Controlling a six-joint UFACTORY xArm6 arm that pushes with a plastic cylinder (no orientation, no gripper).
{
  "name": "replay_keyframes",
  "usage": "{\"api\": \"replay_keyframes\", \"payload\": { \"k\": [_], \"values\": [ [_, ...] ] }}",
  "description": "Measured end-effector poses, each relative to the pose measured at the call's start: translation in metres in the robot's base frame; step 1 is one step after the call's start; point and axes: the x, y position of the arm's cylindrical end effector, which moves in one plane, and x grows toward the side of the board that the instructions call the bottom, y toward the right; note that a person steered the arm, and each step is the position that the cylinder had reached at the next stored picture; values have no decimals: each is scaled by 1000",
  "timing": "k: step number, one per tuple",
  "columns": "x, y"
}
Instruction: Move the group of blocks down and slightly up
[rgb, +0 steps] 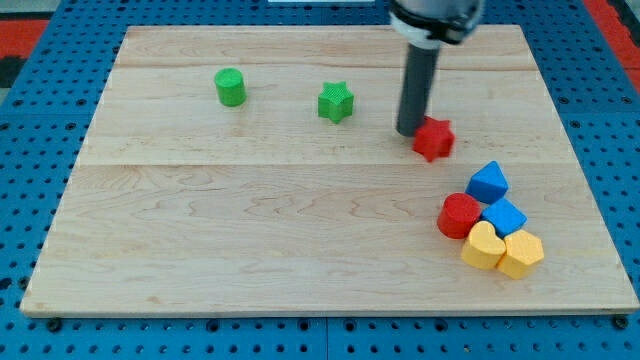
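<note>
A group of blocks sits at the view's lower right: a blue block, a red cylinder, a blue cube, a yellow heart-shaped block and a yellow hexagonal block, all touching. A red star lies above the group, apart from it. My tip rests on the board right against the red star's left side, above and left of the group.
A green cylinder lies at the view's upper left. A green star lies near the top middle, left of my tip. The wooden board rests on a blue pegboard.
</note>
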Motion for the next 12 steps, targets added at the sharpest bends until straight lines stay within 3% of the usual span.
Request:
{"api": "replay_keyframes", "payload": {
  "k": [1, 2, 3, 4, 5, 6, 7, 8, 9, 10, 11, 12],
  "values": [
    [13, 23],
    [-32, 24],
    [2, 65],
    [80, 54],
    [83, 45],
    [38, 49],
    [31, 96],
    [104, 172],
    [167, 171],
    [204, 191],
    [201, 160],
    [169, 98]
  ]
}}
